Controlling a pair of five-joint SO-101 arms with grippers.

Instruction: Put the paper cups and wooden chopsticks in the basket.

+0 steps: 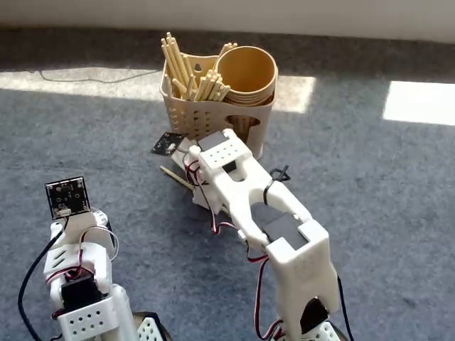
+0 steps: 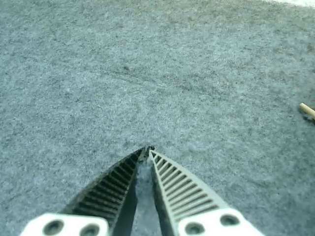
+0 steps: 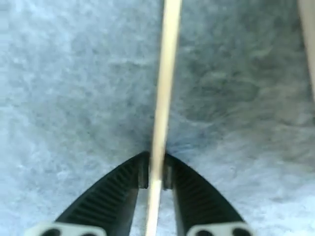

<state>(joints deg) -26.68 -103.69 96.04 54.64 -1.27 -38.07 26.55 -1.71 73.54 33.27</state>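
Observation:
A beige basket (image 1: 192,117) stands at the back and holds several wooden chopsticks (image 1: 186,74) and stacked paper cups (image 1: 247,71). One more wooden chopstick (image 1: 175,177) lies on the grey carpet just in front of the basket. My right gripper (image 3: 155,172) is down at the carpet, shut on this chopstick (image 3: 165,73), which runs straight out past its fingertips. My left gripper (image 2: 147,150) is shut with nothing in it, low over bare carpet at the near left. The end of a chopstick (image 2: 307,110) pokes in at the edge of the left wrist view.
The right arm (image 1: 263,213) stretches from the near edge up to the foot of the basket. The left arm (image 1: 75,263) stays folded at the near left. Grey carpet spreads around, with sunlit patches (image 1: 419,103) at the back.

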